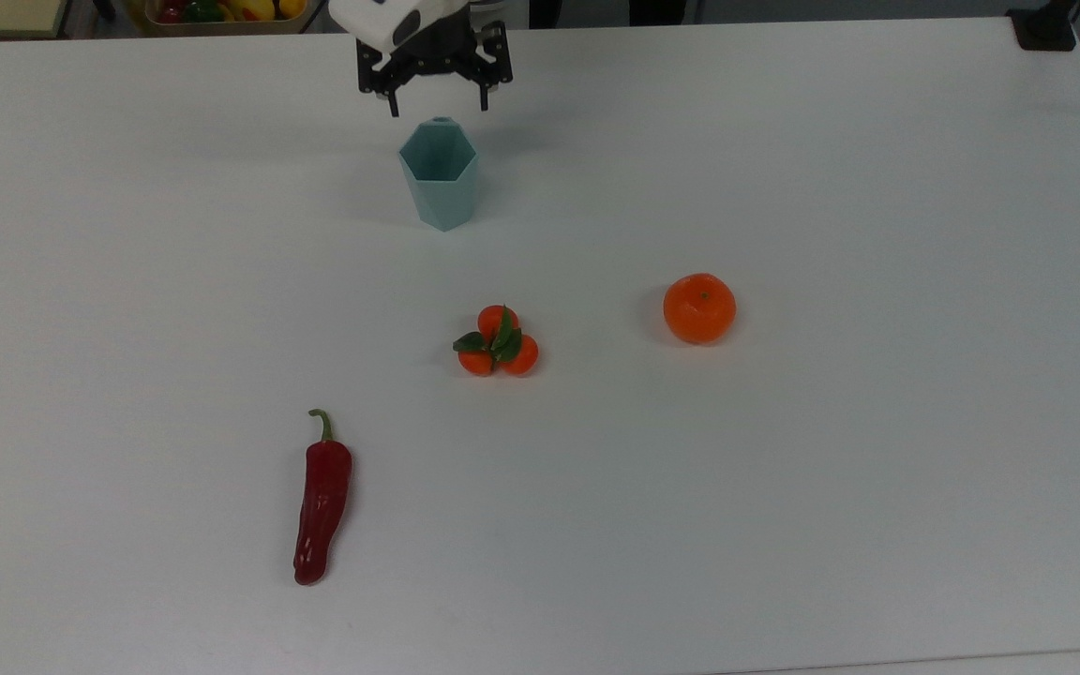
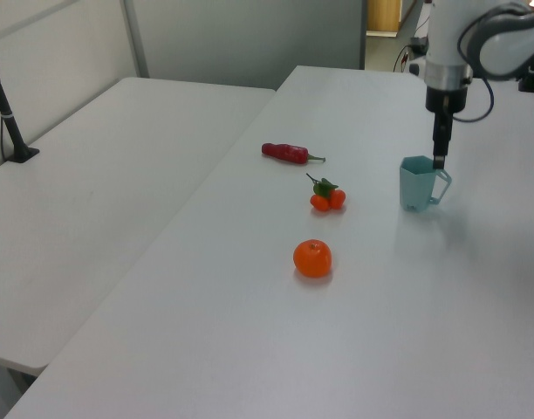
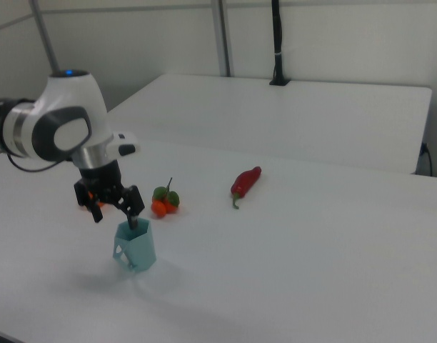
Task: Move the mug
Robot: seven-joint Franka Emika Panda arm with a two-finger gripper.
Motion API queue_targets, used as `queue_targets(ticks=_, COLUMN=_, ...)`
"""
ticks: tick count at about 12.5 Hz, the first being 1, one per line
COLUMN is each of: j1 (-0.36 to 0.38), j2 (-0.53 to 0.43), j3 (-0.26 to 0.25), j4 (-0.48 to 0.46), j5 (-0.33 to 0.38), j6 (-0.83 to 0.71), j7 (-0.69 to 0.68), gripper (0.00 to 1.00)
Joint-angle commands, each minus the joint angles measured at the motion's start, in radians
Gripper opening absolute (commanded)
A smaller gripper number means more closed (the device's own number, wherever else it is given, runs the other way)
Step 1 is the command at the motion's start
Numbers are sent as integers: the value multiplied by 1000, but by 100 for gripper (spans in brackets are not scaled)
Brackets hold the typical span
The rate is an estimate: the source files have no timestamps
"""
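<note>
Lying nearest the top view's bottom edge, a dark red chili pepper rests lengthwise on the white desk, its green stem pointing away. Beyond it, near the middle of the desk, sits a cluster of three small orange fruits with green leaves. To the top view's right of the cluster, well apart from it, is a single orange.

Farther back stands the mug, pale teal-blue with a hexagonal rim and a body that tapers toward its base. It is upright on the desk, close to the far edge, and the left view shows its small handle facing the left view's right. No other object is near it.

Just past the mug and above it hangs the pincer, black, mounted on a white arm. Its two fingers are spread apart and hold nothing. In the left view the fingertips hover just over the handle side of the rim, clear of the mug.

Judging from this, the mug sits free on the desk, so the arm is either at the end of a placement or about to approach. If the mug is not yet moved, the next move calls for lowering the spread fingers around the handle or rim wall, squeezing, then lifting. The thin faceted wall could slip or tip if pinched off centre.

Behind the desk's far edge, a tray of colourful produce is partly visible.
</note>
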Motion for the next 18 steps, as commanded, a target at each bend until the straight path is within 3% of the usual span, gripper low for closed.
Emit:
queue_targets(ticks=1, j1=-1, j2=4, j3=7, j4=185, j5=76, j6=-165, j7=17, gripper=100)
queue_targets(ticks=6, j1=-1, j2=23, j3=16, j4=466, j5=90, j6=-446, j7=140, gripper=100)
queue_targets(ticks=8, j1=-1, j2=20, j3=15, j4=525, j5=90, j6=-520, j7=189, gripper=100)
queue_targets(ticks=13, j1=11, j2=41, j3=-8, j4=531, j5=81, j6=-386, j7=136, gripper=100)
queue_targets(ticks=16, j1=80, j2=55, j3=-111, j4=542, j5=79, j6=-356, j7=24, gripper=100)
queue_targets(ticks=18, j1=82, j2=52, j3=-116, j4=542, j5=81, j6=-356, j7=53, gripper=100)
